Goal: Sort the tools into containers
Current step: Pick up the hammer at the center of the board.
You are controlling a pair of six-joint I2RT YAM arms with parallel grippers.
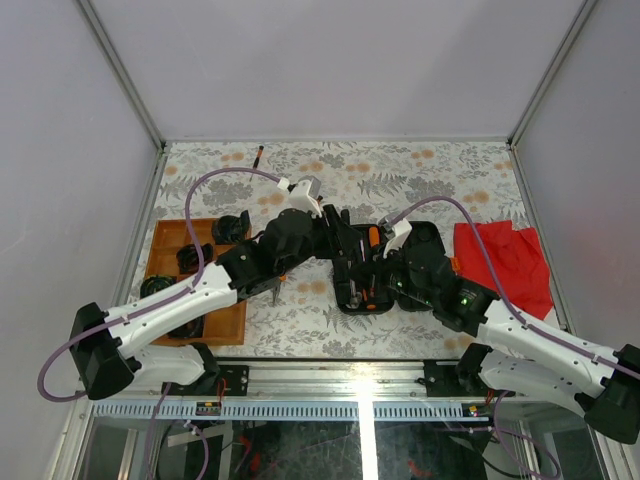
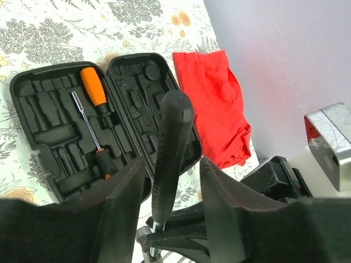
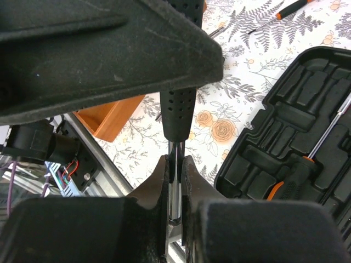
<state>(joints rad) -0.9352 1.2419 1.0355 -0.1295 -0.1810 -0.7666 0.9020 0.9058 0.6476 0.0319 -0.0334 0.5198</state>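
The slim black-handled hammer (image 2: 173,137) stands upright between both grippers, above the table's middle. My right gripper (image 3: 174,161) is shut on its steel shaft (image 3: 174,183) just below the handle (image 3: 178,115). My left gripper (image 2: 171,164) is open, with a finger on each side of the handle and gaps showing. The black tool case (image 1: 425,250) lies open at centre; it also shows in the left wrist view (image 2: 38,137), with an orange-handled driver (image 2: 94,87) and a small black-and-orange screwdriver (image 2: 101,161) in it. The wooden tray (image 1: 160,240) is at the left.
A red cloth (image 1: 505,262) lies right of the case. A small screwdriver (image 1: 257,155) lies at the table's far left; it or another one shows on the table in the right wrist view (image 3: 279,13). Dark round items sit in the tray. The metal frame rail runs along the near edge.
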